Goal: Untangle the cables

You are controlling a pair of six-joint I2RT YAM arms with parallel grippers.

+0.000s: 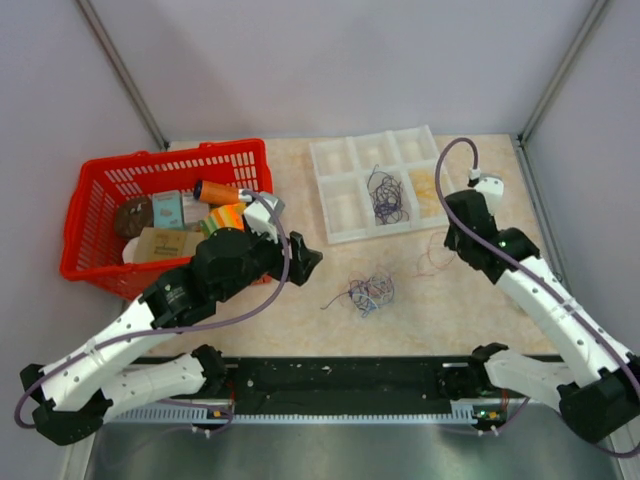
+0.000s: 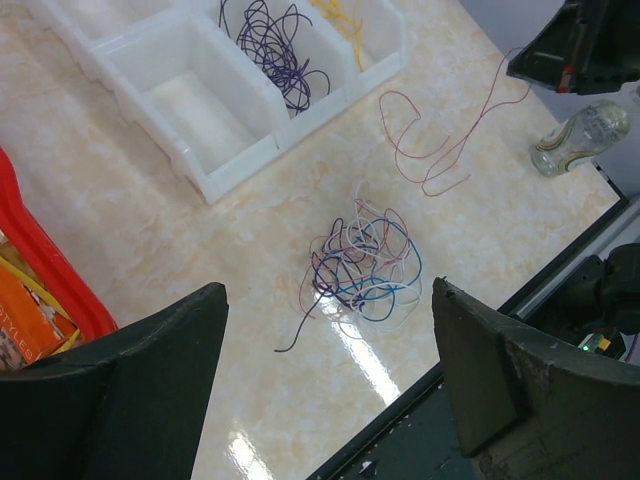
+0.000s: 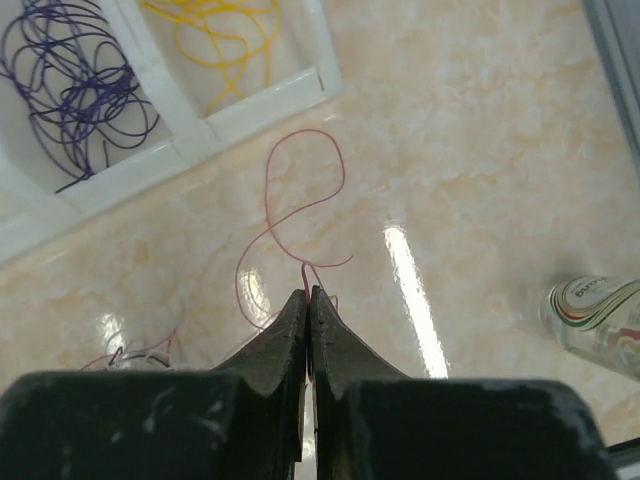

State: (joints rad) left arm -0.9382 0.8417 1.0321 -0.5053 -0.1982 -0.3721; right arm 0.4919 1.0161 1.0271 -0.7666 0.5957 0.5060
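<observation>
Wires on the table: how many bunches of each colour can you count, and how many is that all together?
purple bunch in the tray: 1
yellow bunch in the tray: 1
pink-red wire on its own, pinched by the right gripper: 1
mixed tangle on the table: 1
Total: 4

The worktop (image 1: 420, 312) is beige with pale marbled veining. At its centre the cables (image 2: 362, 268) mix blue, purple, pink and white strands. A single cable (image 3: 305, 190) at 2 o'clock from them is pink-red. The tray (image 2: 240, 165) at 12 o'clock is white, and it holds dark purple wires (image 2: 278, 50) and yellow wires (image 3: 225, 25). The basket (image 1: 170, 158) at 9 o'clock is red. The fingers (image 3: 270, 345) are black.
</observation>
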